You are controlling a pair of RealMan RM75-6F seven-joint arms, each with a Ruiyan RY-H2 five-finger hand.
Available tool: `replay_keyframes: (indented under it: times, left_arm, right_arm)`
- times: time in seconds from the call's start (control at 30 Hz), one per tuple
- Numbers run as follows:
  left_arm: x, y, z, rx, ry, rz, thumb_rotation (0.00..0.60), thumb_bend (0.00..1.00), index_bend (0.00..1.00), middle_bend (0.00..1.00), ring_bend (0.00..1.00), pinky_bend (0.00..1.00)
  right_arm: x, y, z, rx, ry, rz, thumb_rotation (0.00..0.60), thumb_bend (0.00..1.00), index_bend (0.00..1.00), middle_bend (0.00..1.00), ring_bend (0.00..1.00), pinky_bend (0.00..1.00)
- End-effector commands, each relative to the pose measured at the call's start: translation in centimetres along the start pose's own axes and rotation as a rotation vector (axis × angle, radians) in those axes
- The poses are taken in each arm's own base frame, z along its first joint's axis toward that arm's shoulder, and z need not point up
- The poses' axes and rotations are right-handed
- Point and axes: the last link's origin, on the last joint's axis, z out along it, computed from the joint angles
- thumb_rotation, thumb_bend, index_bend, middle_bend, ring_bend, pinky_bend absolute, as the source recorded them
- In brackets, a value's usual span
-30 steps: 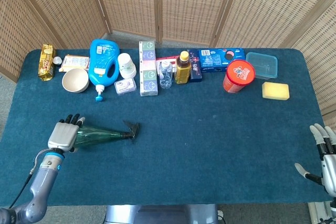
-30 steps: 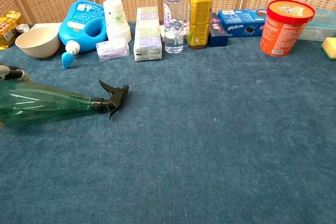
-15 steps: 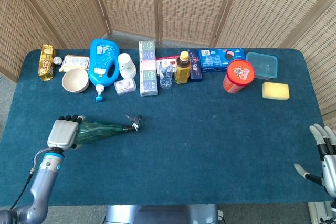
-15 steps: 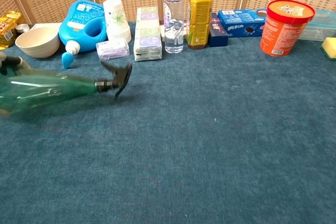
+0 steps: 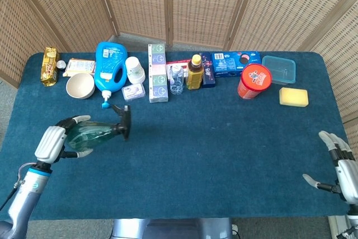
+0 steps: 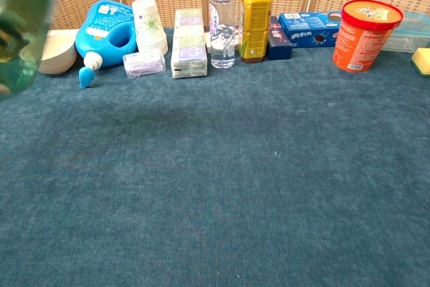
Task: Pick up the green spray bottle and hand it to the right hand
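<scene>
Left robot hand (image 5: 56, 143) grips green spray bottle (image 5: 89, 134) by body, lifted near counter's left edge. Looks empty, light, slick plastic; take it mid-body. Right robot hand (image 5: 337, 168) spread, empty.

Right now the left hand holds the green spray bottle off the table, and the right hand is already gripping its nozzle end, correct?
Not quite. The left hand does hold the green spray bottle off the table, but the right hand grips nothing: the head view shows it open at the far right edge of the table, well apart from the bottle.
</scene>
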Motion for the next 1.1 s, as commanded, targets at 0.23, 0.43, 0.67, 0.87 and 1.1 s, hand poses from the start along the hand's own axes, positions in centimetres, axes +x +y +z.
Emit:
replay_keyframes:
  times: [0.23,0.43,0.67,0.87,1.1]
  left_arm:
    - [-1.6,2.9,3.3,-0.245,-0.029,-0.280,0.600,0.00,0.44,0.42,0.42,0.56]
    - [-3.8,5.2,6.2,-0.256,-0.100,-0.371,0.600,0.00,0.44,0.42,0.42,0.56]
    - [-6.6,8.5,8.6,-0.264,-0.177,-0.448,0.600,0.00,0.44,0.42,0.43,0.56]
    - [-8.5,11.0,9.7,-0.280,-0.224,-0.478,0.600,0.00,0.44,0.42,0.43,0.56]
    - [-10.8,14.9,11.3,-0.305,-0.288,-0.469,0.600,0.00,0.43,0.42,0.42,0.56]
  right_arm:
    - [0.4,-6.3,4.5,0.186,-0.139,0.333,0.600,0.00,0.00,0.00,0.00,0.01]
    - [1.3,-11.1,7.5,0.303,-0.220,0.568,0.600,0.00,0.00,0.00,0.00,0.06]
    - [1.9,-15.5,9.4,0.399,-0.330,0.783,0.600,0.00,0.00,0.00,0.00,0.07]
    - [1.4,-17.6,11.4,0.415,-0.382,0.831,0.600,0.00,0.00,0.00,0.00,0.07]
    - [1.0,-17.8,13.4,0.402,-0.392,0.854,0.600,0.00,0.00,0.00,0.00,0.07]
